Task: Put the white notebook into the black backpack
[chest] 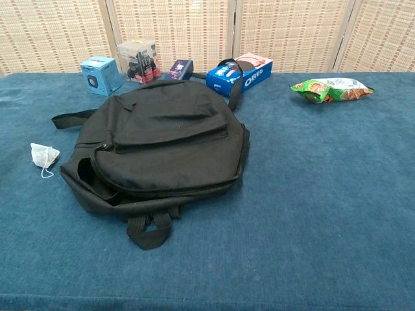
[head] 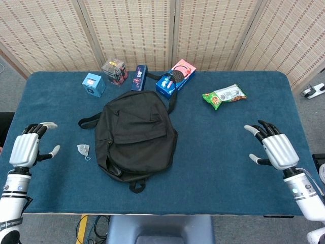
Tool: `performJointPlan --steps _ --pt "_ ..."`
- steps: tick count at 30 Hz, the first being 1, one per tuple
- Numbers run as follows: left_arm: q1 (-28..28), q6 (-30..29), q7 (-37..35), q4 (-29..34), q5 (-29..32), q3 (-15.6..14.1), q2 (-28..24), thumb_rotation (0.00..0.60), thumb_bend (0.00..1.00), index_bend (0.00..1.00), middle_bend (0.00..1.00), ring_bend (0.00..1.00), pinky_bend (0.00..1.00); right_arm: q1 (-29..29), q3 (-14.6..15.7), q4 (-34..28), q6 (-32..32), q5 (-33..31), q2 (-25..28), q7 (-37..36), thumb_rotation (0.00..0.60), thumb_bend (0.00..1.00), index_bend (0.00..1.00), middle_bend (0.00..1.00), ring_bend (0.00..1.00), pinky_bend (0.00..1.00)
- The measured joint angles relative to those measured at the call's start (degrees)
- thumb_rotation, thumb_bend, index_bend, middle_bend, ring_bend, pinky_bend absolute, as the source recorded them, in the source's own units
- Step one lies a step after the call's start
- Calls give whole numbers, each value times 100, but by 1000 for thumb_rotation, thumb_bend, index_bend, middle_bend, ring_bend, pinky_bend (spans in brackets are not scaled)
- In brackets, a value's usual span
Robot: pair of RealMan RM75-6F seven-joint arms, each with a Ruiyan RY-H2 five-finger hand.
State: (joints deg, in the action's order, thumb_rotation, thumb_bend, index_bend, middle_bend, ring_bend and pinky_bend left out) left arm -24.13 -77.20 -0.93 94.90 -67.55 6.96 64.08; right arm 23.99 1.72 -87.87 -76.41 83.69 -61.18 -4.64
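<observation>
Nearest me, my left hand point(head: 24, 149) sits over the near left edge of the table point(head: 223, 168), fingers spread apart, nothing in it. My right hand point(head: 277, 149) mirrors it at the near right edge, fingers splayed, holding nothing. The chest view shows neither hand.

Moving in: the black backpack point(head: 135, 134) lies flat in the middle of the blue table, well apart from both hands. Its flap is down over the opening, with a dark gap along the near left rim in the chest view point(chest: 97, 188). A strap loop point(chest: 150, 228) trails toward me, another strap point(chest: 72, 118) runs off to the left. The white notebook I can't see in either view, so I can't tell where it lies.

Just left of the backpack there's a small white sachet point(head: 83, 149) on the cloth, not touching it.

Further back, right of centre, a green snack bag point(head: 224, 95) lies alone. Along the far edge: a light blue cube box point(head: 94, 84), a clear box point(head: 114, 71), a slim dark blue box point(head: 139, 77), and an Oreo box point(head: 175, 78) just behind the backpack's right strap. Behind it all, woven screens point(head: 162, 30).
</observation>
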Motion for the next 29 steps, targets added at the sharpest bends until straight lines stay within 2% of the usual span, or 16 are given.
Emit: performJointPlan --steps 9,18,29 --pt "761 -797 123 -78 -302 -234 -24 600 283 302 202 204 110 -467 100 -291 -163 33 210 58 600 175 179 180 80 143" --pt "1301 -1073 676 253 -235 -418 -123 600 284 258 174 176 77 -823 87 -231 -513 190 82 300 600 146 179 180 80 143" --pt "1602 -1308 903 579 -388 -398 -87 600 283 258 173 176 77 -1229 -27 -192 -956 268 -38 730 600 138 179 180 80 143"
